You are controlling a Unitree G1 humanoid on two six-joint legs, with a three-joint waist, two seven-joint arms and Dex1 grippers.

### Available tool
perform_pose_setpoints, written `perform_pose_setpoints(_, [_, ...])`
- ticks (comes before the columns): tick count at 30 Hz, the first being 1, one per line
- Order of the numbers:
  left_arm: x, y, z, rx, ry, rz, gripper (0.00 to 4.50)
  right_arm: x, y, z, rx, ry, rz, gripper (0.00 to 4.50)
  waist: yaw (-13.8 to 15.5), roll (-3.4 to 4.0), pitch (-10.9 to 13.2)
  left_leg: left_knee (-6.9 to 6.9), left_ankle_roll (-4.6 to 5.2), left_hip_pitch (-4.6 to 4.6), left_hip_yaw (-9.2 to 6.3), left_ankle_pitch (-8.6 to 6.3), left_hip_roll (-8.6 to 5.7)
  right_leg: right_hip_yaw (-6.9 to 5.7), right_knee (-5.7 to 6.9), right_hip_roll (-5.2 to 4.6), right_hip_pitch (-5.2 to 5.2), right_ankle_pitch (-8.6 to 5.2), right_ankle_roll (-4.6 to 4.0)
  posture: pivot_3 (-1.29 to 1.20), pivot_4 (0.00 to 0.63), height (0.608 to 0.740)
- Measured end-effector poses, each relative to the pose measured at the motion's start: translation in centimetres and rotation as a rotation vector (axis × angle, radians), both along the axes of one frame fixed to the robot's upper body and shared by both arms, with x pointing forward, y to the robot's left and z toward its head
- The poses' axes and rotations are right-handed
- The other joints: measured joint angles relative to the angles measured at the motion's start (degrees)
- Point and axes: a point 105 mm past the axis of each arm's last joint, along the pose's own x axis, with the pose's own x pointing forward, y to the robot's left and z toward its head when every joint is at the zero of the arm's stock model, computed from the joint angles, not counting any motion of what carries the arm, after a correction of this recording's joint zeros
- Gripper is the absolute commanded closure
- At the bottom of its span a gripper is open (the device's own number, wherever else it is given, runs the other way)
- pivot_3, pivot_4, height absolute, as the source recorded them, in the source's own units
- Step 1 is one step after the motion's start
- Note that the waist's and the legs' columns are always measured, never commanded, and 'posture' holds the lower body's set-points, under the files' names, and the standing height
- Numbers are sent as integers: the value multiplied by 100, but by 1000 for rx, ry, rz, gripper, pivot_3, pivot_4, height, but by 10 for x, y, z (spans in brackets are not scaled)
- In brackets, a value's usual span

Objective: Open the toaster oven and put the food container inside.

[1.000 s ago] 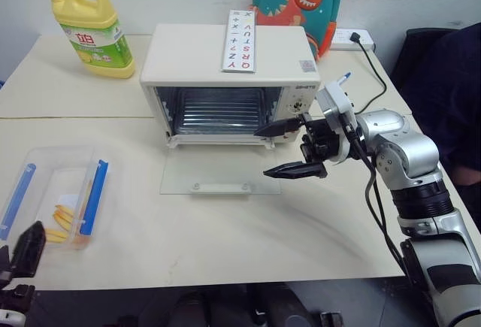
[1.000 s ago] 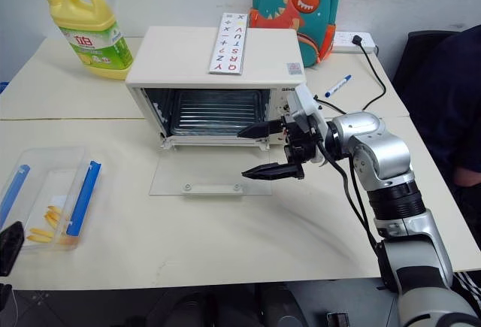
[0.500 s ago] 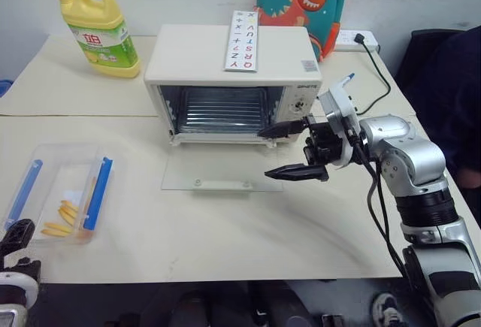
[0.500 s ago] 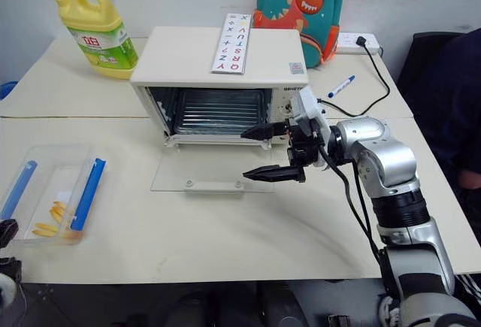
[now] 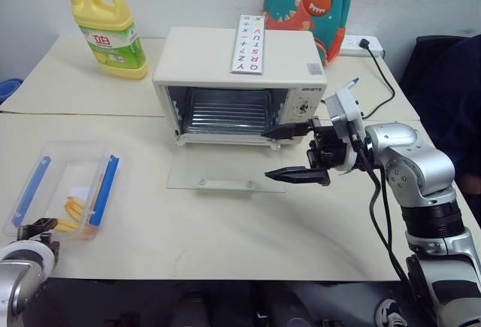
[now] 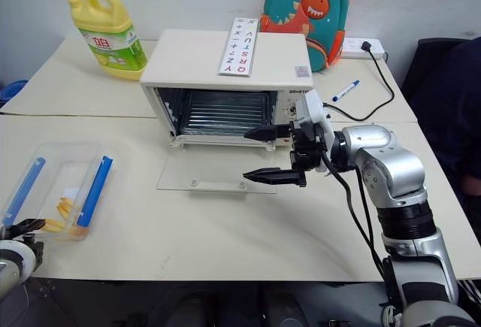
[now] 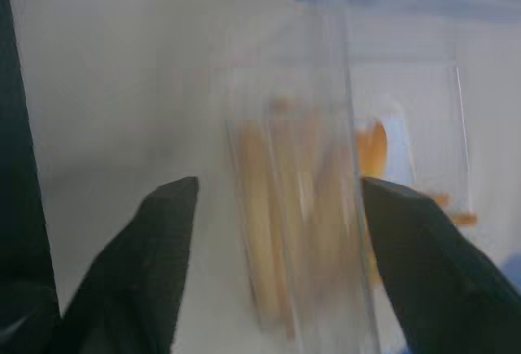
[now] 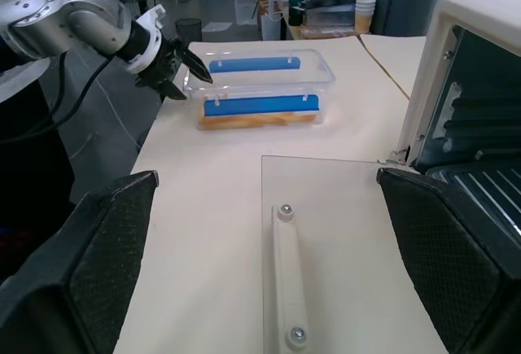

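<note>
Left eye view, counter (image 5: 225, 229): cream top, with a wide bare stretch between the container at its left edge and the dropped glass door; the near strip in front of the door is bare too.
Toaster oven (image 5: 240, 79): stands mid-counter toward the back, glass door (image 5: 225, 171) folded flat on the counter with its white bar handle at the near edge. The cavity is open and the wire rack bare. A letter card (image 5: 249, 32) lies on its roof.
Backpack (image 5: 310, 4): dinosaur print, upright behind the oven's right corner.
Detergent jug (image 5: 109, 30): yellow, at the counter's far left, well apart from the oven.
Food container (image 5: 64, 198): clear shallow tray by the counter's near left edge, blue strips along its two long sides, yellow food pieces at its near end.
Right gripper (image 5: 289, 150): hovers over the door's right end just before the oven's knob panel, pointing left, jaws spread wide, holding nothing.
Left gripper (image 8: 183, 73): at the container's near end by the counter edge, jaws parted either side of its end wall in the left wrist view; I can't tell if they touch it.
Marker (image 6: 347, 90): right of the oven, beside a black cable.
</note>
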Motion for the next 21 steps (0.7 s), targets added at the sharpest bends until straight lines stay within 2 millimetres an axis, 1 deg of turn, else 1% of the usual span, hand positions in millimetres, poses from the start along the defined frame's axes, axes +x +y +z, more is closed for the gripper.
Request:
perform_pose_setpoints(3, [2, 4, 4, 10, -3, 14, 3054, -1, -3, 3, -2, -11, -16, 0, 13, -2, -1, -1, -2, -1, 0, -1, 1, 0, -5, -1, 1, 0, 1, 0, 150, 740])
perform_pose_setpoints(5, [4, 4, 5, 15, 1, 11, 3683, -4, -3, 0, -1, -7, -17, 0, 15, -2, -1, -3, -3, 0, 0, -1, 2, 0, -5, -1, 1, 0, 1, 0, 150, 740])
perform_pose_setpoints(7, [5, 3, 4, 19, 21, -13, 4225, -4, -4, -3, -7, 7, -24, 0, 14, -1, 0, -3, -3, -1, 1, -1, 2, 0, -5, -1, 0, 0, 1, 0, 150, 740])
perform_pose_setpoints(8, [6, 4, 1, 32, 48, -39, 4362, -4, -6, -4, -16, 19, -30, 0, 17, -3, 1, -3, -2, -1, -2, -1, 2, -2, -4, 0, 0, 0, 0, 0, 150, 740])
perform_pose_setpoints(9, [9, 6, 4, 63, 58, -69, 4432, -4, -8, -5, -25, 28, -37, 0, 19, -10, 5, -5, -3, 0, -3, -1, 4, -4, -3, 0, -1, -1, -2, 0, 150, 740])
perform_pose_setpoints(12, [15, 17, 12, 168, 118, -168, 4432, -6, -12, -6, -40, 63, -44, 0, 17, -11, 7, -9, -2, 1, -1, -2, 3, -4, -3, -1, -3, -12, -22, 0, 150, 740])
perform_pose_setpoints(14, [18, 27, 22, 235, 137, -217, 4432, -8, -14, -8, -58, 61, -48, 0, 17, -18, 12, -16, -3, 1, -4, -1, 5, -7, -4, -2, -6, -21, -37, 0, 150, 740])
perform_pose_setpoints(16, [29, 32, 37, 306, 118, -309, 4432, -8, -19, -11, -70, 55, -68, 0, 20, -20, 14, -22, -3, 0, -1, -1, 3, -7, -8, -2, -8, -21, -38, 0, 150, 740])
perform_pose_setpoints(17, [39, 30, 48, 360, 108, -394, 4432, -7, -23, -14, -84, 54, -87, 0, 50, -29, 23, -25, -5, -1, -3, 0, 2, -12, -8, -2, -10, -27, -47, 0, 150, 740])
perform_pose_setpoints(18, [44, 28, 58, 399, 94, -448, 4432, -7, -25, -16, -92, 52, -98, 0, 70, -31, 28, -28, -11, -2, -1, 3, 3, -12, -12, -2, -13, -32, -56, 0, 150, 740])
perform_pose_setpoints(19, [52, 23, 69, 439, 74, -537, 4432, -7, -29, -17, -92, 50, -113, 0, 101, -25, 32, -31, -21, -1, 6, 9, -1, -8, -15, -4, -13, -33, -59, 0, 150, 740])
perform_pose_setpoints(21, [64, 9, 83, 498, 57, -682, 4432, -6, -34, -19, -94, 43, -136, 0, 129, -18, 39, -43, -31, -1, 12, 15, -4, -3, -23, -8, -15, -32, -56, 0, 150, 740])
